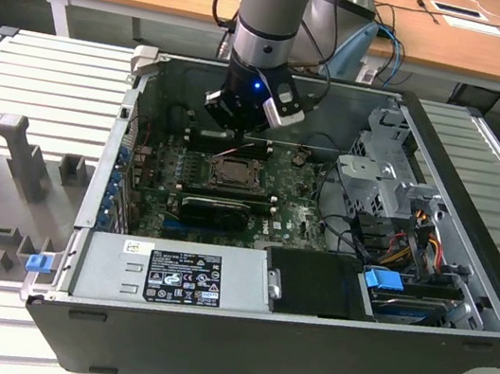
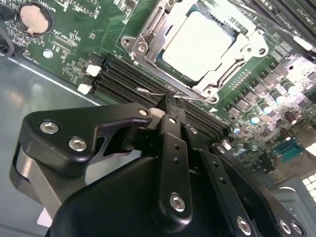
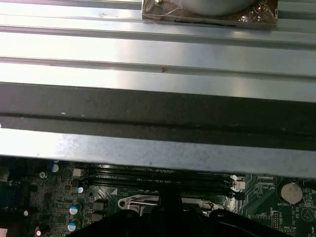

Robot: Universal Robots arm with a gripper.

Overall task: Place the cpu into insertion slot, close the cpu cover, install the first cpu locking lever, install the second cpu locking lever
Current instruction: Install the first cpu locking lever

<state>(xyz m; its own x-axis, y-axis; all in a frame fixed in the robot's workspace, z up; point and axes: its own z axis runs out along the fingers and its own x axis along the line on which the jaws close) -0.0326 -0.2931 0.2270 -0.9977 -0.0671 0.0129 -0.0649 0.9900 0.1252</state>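
Black gripper (image 2: 170, 106), fingers pressed together, tips touching a thin wire locking lever (image 2: 163, 92) just beyond them. Past the jaws, the cpu (image 2: 197, 44) sits under the closed cpu cover (image 2: 148, 29).

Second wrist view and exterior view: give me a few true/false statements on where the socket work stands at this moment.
1. The cpu sits in the insertion slot. True.
2. The cpu cover stands upright, open. False: it lies flat around the chip.
3. The gripper carries the chip. False: the chip is in the socket, and the fingertips are at a thin wire lever beside the memory slots.
4. In the exterior view the arm reaches down into the open computer case. True.
5. A coin battery sits on the green board. True.
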